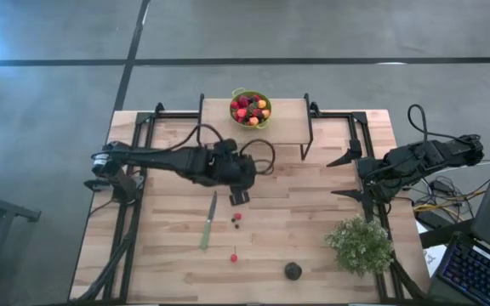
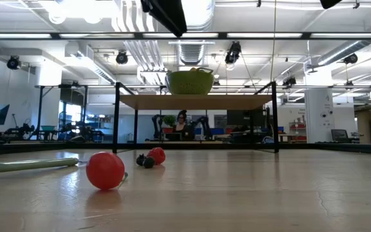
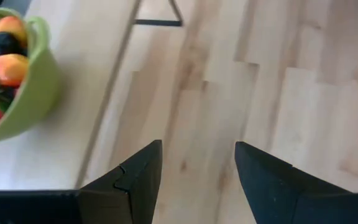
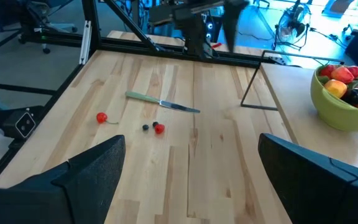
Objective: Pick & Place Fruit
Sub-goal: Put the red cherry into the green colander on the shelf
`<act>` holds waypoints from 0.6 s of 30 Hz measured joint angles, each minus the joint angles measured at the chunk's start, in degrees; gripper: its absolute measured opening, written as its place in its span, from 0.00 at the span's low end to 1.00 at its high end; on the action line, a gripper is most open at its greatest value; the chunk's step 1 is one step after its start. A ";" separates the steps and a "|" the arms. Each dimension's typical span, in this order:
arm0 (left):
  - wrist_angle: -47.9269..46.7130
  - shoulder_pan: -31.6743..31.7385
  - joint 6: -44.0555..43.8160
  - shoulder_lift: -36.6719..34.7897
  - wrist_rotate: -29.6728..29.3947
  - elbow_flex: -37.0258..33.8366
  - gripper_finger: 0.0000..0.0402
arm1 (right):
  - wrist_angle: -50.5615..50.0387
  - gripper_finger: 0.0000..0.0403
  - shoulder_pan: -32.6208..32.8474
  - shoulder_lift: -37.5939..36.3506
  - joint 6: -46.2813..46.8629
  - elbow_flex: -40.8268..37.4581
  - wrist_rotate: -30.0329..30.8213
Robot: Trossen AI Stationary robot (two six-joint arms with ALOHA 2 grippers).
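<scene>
A green bowl heaped with red, orange and dark fruit stands on a raised wooden shelf at the table's far edge. Loose fruit lies on the tabletop: a red berry beside two small dark ones, and another red one. My left gripper hangs open above the table's middle, just short of the shelf, with nothing between its fingers. My right gripper waits open at the right side.
A green-handled knife lies on the table left of the loose berries. A bushy pale-green plant stands at the front right. The shelf's black legs rise from the tabletop beside the bowl.
</scene>
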 joint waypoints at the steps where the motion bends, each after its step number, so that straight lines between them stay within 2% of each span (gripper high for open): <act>1: 0.04 -0.73 -0.26 0.00 0.00 0.00 0.52 | 0.00 0.90 0.00 0.00 0.00 0.02 0.01; 9: -0.32 -5.20 -5.34 0.00 0.00 -1.60 0.52 | 0.00 0.90 0.00 0.00 0.01 0.02 -0.01; 18: 0.65 -9.78 -9.90 0.00 0.64 -10.20 0.52 | 0.00 0.90 -0.01 -0.04 0.00 0.01 -0.01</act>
